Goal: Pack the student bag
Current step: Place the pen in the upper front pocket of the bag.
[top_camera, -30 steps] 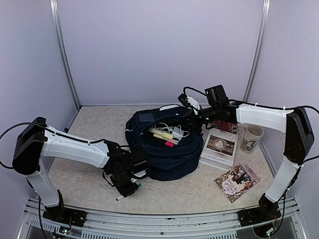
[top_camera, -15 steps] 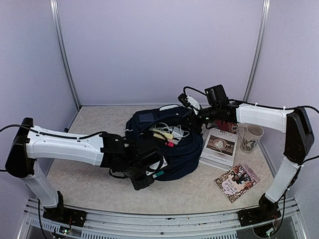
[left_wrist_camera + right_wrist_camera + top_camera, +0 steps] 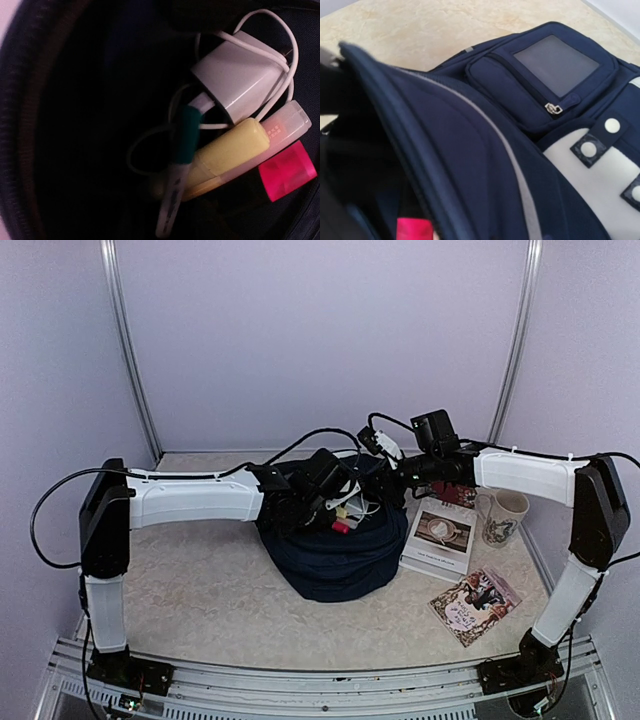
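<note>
Though slumped, student bag (image 3: 335, 562): dark navy, unzipped, white-patched.

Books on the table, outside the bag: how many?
2. A white-covered book lies beside the student bag; a colourful one lies nearer the front edge. A dark red item left of the mug may be another.

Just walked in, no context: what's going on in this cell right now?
The student bag lies open mid-table. The right gripper is shut at its rear rim, apparently holding the flap up. The left gripper hangs over the opening; its jaws are opening. Inside: a white charger with cable, a yellow highlighter, a pink-capped highlighter, a teal-capped pen. A white book, a colourful book and a mug sit on the table beside the bag.
</note>
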`<control>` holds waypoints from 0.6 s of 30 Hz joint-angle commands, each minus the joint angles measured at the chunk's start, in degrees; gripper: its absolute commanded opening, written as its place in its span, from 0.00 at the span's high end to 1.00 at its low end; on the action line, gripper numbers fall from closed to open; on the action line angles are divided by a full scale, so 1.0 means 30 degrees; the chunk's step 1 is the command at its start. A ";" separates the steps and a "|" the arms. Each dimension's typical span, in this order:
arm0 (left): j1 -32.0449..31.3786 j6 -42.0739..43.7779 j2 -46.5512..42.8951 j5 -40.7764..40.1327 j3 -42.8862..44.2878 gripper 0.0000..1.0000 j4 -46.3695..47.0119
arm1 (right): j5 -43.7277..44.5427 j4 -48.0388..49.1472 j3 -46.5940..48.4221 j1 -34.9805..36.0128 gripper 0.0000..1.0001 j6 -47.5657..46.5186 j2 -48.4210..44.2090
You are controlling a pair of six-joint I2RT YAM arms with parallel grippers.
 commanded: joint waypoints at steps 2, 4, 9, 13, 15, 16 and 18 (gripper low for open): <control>-0.0491 0.1689 0.0347 -0.1564 -0.0124 0.31 0.1248 | -0.0590 0.1181 0.0150 -0.0088 1.00 0.0251 -0.1037; -0.0522 0.1136 -0.0081 -0.1213 -0.0169 0.22 0.1348 | -0.0642 0.1124 0.0215 -0.0088 1.00 0.0256 -0.1015; -0.1118 0.0498 -0.2439 0.2395 -0.0759 0.15 0.1164 | -0.0659 0.1058 0.0210 -0.0088 1.00 0.0171 -0.1064; -0.0987 0.0271 -0.5716 0.8752 -0.2834 0.02 0.2675 | -0.0534 0.0906 0.0208 -0.0088 1.00 -0.0028 -0.1090; 0.0447 -0.1654 -0.7002 1.2036 -0.2989 0.01 0.3414 | -0.0774 0.0670 0.0233 -0.0103 1.00 -0.0085 -0.1097; 0.1400 -0.2893 -0.7245 1.3437 -0.2930 0.01 0.3770 | -0.1072 0.0577 0.0196 -0.0116 1.00 -0.0091 -0.1090; 0.3474 -0.6005 -0.7267 1.4827 -0.3028 0.01 0.4777 | -0.1685 0.0409 0.0117 -0.0110 1.00 0.0019 -0.1124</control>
